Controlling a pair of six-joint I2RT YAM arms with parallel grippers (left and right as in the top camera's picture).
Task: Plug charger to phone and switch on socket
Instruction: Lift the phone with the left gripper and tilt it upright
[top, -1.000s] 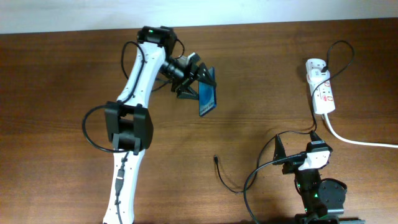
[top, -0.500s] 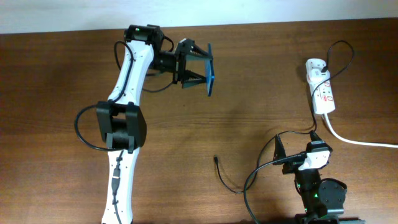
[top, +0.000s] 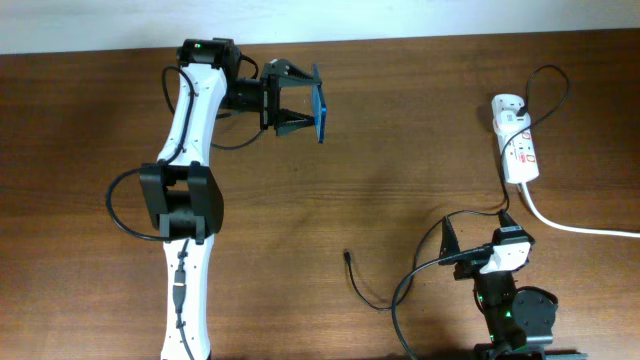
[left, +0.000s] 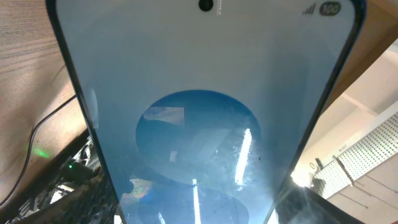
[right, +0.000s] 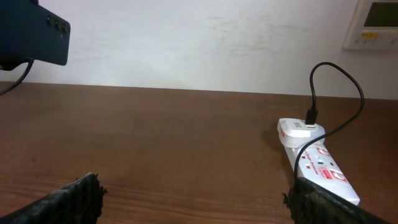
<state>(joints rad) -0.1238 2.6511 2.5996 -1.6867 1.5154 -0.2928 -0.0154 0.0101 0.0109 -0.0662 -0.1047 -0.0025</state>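
My left gripper (top: 297, 100) is shut on the phone (top: 321, 103) and holds it up in the air at the back left, on edge. Its blue screen (left: 199, 106) fills the left wrist view; its dark back (right: 34, 38) shows at the upper left of the right wrist view. The charger is a thin black cable (top: 375, 297) whose connector tip (top: 346, 254) lies on the table in front. Its other end is plugged into the white socket (top: 516, 142), also in the right wrist view (right: 317, 165). My right gripper (right: 199, 202) is open and empty, low over the table.
The socket's thick white cord (top: 575, 227) runs off to the right edge. The right arm's gripper and wrist are at the front right with black cables looped round them. A pale wall (right: 199, 43) stands behind the table.
My left arm has lifted the phone and swung it back and to the left, turning it onto its edge. The right arm, cable and socket have not moved.
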